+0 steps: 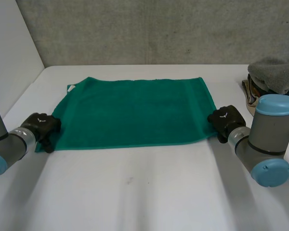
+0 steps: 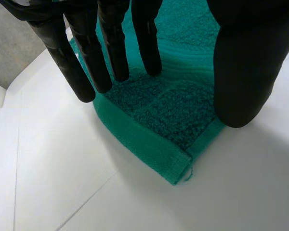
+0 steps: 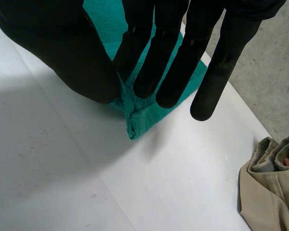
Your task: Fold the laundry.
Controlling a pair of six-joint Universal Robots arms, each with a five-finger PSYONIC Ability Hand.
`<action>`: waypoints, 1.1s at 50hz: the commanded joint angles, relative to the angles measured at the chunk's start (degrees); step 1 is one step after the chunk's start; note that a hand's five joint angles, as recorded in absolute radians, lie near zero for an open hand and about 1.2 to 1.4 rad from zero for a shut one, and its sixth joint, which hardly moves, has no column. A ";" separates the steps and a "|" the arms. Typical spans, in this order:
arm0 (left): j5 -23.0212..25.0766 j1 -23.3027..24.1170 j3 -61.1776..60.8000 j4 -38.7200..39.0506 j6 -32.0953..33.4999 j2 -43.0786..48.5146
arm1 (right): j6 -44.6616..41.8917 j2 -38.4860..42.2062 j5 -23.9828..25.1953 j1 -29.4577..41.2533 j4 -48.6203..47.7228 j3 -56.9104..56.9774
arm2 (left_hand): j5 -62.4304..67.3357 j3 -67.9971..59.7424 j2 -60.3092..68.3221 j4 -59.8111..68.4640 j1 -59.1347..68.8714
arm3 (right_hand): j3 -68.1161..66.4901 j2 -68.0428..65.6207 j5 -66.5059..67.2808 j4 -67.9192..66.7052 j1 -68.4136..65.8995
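**A:** Where is the towel?

**B:** The towel [image 1: 135,113] is lying spread flat in the middle of the table [image 1: 144,192], with its long sides running across in front of me. I'm working at its two near corners, one hand on each.

**A:** Are you holding it?

**B:** My right hand [image 3: 62,53] is pinching the near right corner. The cloth is puckering up between the thumb and the first finger, and the other fingers are straight. My left hand [image 2: 245,57] isn't gripping. Its fingers are reaching straight over the near left corner, the thumb is standing wide on the other side, and the cloth between them is lying flat.

**A:** So which step is this?

**B:** I'm reading it as the start of the first fold, taking the near corners so I can carry the near edge over to the far one. Next, the left hand needs to close thumb to fingers on its corner. Then both hands should lift together and level, so the edge doesn't sag or twist.

**A:** Is there room enough?

**B:** Ahead, yes. Bare table is running past the far edge up to the wall [image 1: 159,29], and the near side is bare too. On my right a pile [image 1: 274,72] of other laundry is sitting near the far right corner, apart from the towel, so I'm planning to swing the right arm inside it.
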State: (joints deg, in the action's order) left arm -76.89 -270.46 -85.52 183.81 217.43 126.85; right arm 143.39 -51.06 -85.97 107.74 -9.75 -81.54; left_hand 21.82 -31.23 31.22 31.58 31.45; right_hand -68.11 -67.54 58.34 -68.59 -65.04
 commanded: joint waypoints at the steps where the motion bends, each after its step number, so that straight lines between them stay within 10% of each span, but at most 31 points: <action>1: -0.37 -0.15 1.59 1.64 1.24 1.47 | -0.13 0.00 0.01 0.27 0.00 -0.29 | 8.66 -9.24 9.26 8.90 9.03 | -11.89 -12.46 11.66 -11.41 -14.96; 20: -0.37 -0.42 4.40 4.72 0.54 2.79 | -0.21 -0.18 0.01 0.27 0.00 -0.46 | 37.59 -38.18 38.20 37.84 37.97 | -11.89 -12.46 11.66 -11.41 -14.96; 44: -0.37 0.28 3.44 5.25 -0.52 2.44 | -0.39 -0.53 0.10 0.45 0.00 -0.90 | 16.23 -16.82 16.84 16.47 16.60 | -11.89 -12.46 11.66 -11.41 -14.96; 49: 0.42 0.37 3.08 5.16 -0.96 1.74 | -0.39 -0.62 0.10 0.45 0.09 -0.90 | 47.58 -48.16 48.18 47.82 47.95 | -11.89 -12.46 11.66 -11.41 -14.96; 55: 0.25 0.37 3.00 3.76 -0.52 1.12 | -0.39 -1.49 0.19 0.36 0.44 -0.90 | 48.18 -48.77 48.78 48.42 48.55 | -11.89 -12.46 11.66 -11.41 -14.96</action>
State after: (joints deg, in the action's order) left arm -76.52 -270.11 -82.40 188.75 216.79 128.57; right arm 142.99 -51.76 -85.87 108.20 -9.62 -82.45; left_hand 24.01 -68.14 68.43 68.42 68.18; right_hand -68.11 -67.54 58.34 -68.59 -65.04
